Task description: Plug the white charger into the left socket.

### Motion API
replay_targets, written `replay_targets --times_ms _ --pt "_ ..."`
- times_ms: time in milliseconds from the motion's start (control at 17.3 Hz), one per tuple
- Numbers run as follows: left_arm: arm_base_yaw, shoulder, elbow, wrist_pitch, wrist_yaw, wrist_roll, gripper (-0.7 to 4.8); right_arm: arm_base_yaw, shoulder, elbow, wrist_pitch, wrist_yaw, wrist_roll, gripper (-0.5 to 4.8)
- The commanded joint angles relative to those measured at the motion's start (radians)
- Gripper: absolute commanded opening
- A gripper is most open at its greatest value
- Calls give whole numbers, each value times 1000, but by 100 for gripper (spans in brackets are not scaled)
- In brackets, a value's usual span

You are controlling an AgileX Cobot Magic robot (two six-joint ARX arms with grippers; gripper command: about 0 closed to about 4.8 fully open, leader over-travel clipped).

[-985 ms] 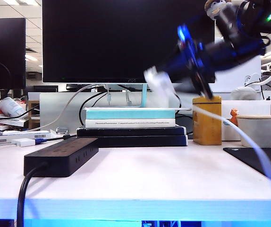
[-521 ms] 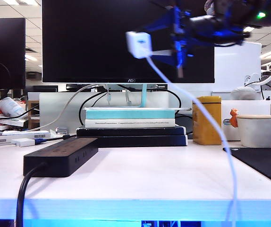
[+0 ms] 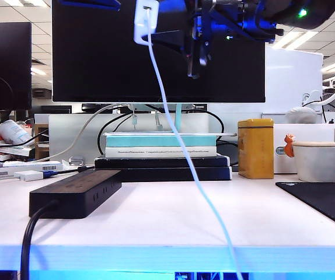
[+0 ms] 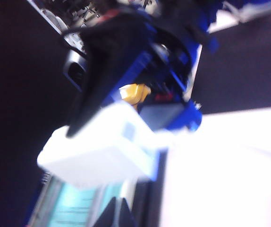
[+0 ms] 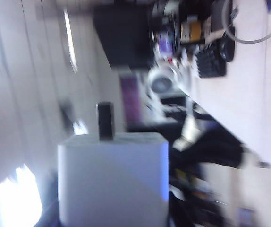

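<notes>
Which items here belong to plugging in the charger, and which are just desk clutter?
Job: white charger, high above the table in the right gripper; black power strip with the left socket; left gripper, shut, at the top edge.

Lying about: monitor, stacked books, yellow tin, mug.

Open air above the black power strip (image 3: 77, 195); stacked books (image 3: 163, 156) just behind, dangling white cable (image 3: 182, 157) alongside

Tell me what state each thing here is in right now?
white charger: held high in the air, cable hanging down.
right gripper: closed on the charger.
left gripper: shut; not clearly visible.
power strip: flat on table, nothing plugged in top.
monitor: screen dark.
</notes>
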Motion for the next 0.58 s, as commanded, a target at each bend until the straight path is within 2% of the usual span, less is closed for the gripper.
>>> replay_targets --times_ms 58,116,174,463,579 --pt "0 -3 3 29 -11 45 113 1 -9 6 51 51 125 80" --pt "0 -2 3 56 -23 46 255 1 -9 6 53 49 156 80" --pt "0 -2 3 73 -22 68 311 1 -9 6 54 48 171 81" --pt "0 -1 3 84 -21 346 309 8 -9 7 131 28 258 81" --pt "0 -1 3 107 -19 403 309 14 -9 7 132 18 285 80"
